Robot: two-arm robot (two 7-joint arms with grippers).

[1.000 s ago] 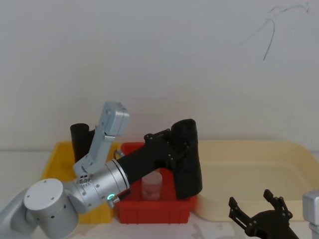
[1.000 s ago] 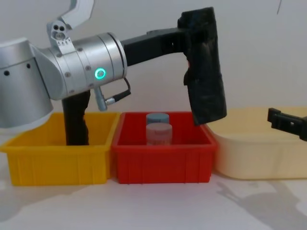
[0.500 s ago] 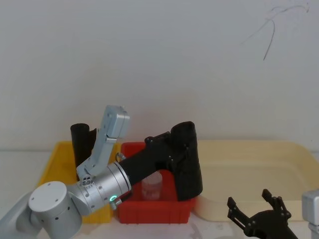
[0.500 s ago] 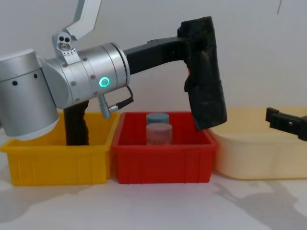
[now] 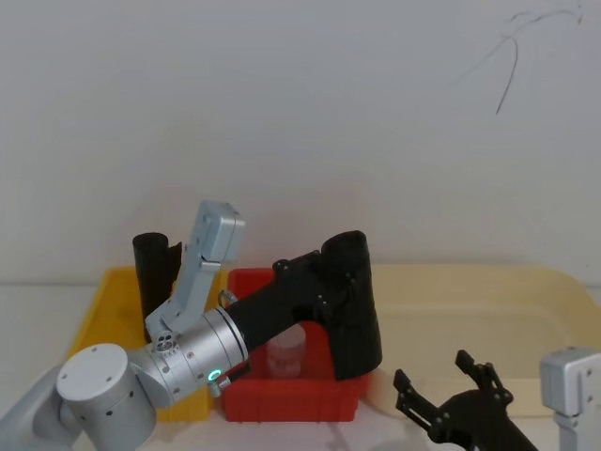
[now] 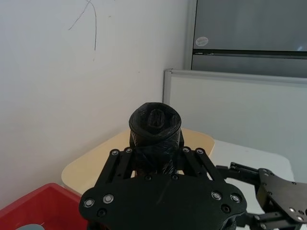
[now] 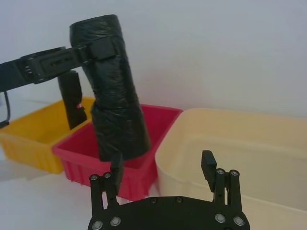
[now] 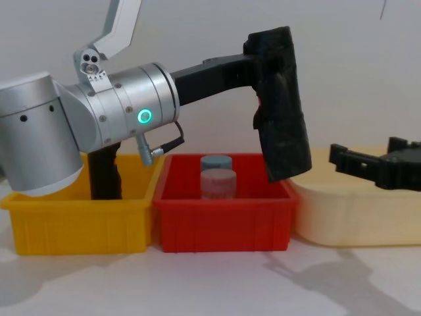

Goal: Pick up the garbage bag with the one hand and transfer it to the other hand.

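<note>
The garbage bag [image 8: 283,125], a tall black crinkly roll, hangs slightly tilted in the air above the right end of the red bin [image 8: 223,227]. My left gripper [image 8: 263,66], on the wrist with the green ring, is shut on the bag's upper part [image 5: 349,282]. The left wrist view looks over the fingers at the bag's flat top [image 6: 154,122]. My right gripper [image 8: 365,150] is open and empty in front of the cream tray [image 8: 355,220], to the right of the bag and a little lower. In its own view its fingers [image 7: 116,163] point to the right of the bag [image 7: 115,105].
A yellow bin [image 8: 79,224] on the left holds another black roll [image 8: 102,174] with a notched top. Two small capped jars [image 8: 217,178] stand in the red bin beneath the left arm. A white wall is close behind the bins.
My right gripper has moved left and up toward the bag, coming further into the chest view. The left arm and the bag have barely shifted.
</note>
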